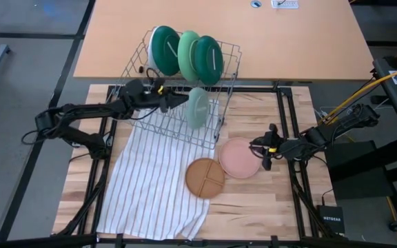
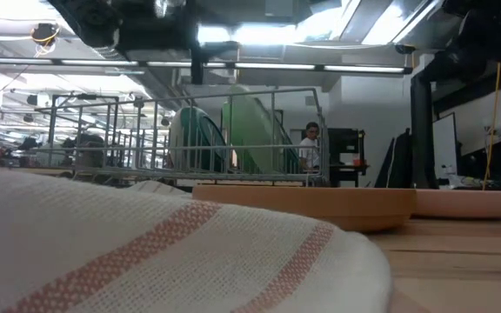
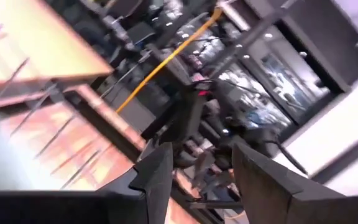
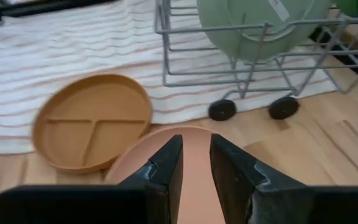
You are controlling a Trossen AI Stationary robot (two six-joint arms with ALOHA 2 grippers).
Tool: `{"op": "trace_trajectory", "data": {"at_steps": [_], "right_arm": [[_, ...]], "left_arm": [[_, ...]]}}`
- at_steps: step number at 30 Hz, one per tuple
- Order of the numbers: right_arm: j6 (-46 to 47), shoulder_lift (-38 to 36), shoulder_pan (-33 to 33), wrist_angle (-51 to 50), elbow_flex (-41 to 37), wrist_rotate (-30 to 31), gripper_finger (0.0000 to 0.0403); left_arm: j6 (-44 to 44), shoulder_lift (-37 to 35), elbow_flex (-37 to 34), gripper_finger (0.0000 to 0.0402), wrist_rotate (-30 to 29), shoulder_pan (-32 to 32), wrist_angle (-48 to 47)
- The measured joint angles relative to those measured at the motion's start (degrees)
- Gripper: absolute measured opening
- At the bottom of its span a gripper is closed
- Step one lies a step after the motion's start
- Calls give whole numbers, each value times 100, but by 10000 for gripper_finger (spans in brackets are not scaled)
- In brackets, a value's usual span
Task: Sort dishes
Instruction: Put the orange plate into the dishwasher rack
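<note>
Four plates stand on edge in the far part of the grey wire rack (image 1: 178, 134): a white one, a dark green one (image 1: 163, 47), a light green one (image 1: 188, 54) and another dark green one (image 1: 209, 60). A pale mint plate (image 1: 197, 107) (image 4: 253, 25) stands on edge between the wires nearer the front. My left gripper (image 1: 183, 99) (image 3: 201, 158) reaches level over the rack, just left of that plate, open with nothing between its fingers. A brown divided plate (image 1: 205, 177) (image 4: 92, 121) and a pink plate (image 1: 238, 157) (image 4: 196, 186) lie flat on the table. My right gripper (image 1: 262, 157) (image 4: 196, 149) hangs open above the pink plate's right part.
A white striped cloth (image 1: 150, 186) lies under the rack and spreads toward the table's near left; the brown plate's left part overlaps it. The rack stands on small black wheels (image 4: 222, 110). Bare wood (image 1: 253, 207) lies at the near right. A second tabletop (image 1: 288, 41) sits behind.
</note>
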Motion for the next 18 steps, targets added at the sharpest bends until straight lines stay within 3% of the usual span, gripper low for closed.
{"op": "trace_trajectory", "data": {"at_steps": [8,13,18], "right_arm": [[-18,0,1,334,0,-91,85],[-20,0,0,379,-1,-112,85],[-20,0,0,381,0,-272,85]], "left_arm": [[425,-465,2,155,1,-637,0],[1058,-423,2,155,-57,-1740,-469],[1736,-419,0,155,-774,-3139,-1474]]}}
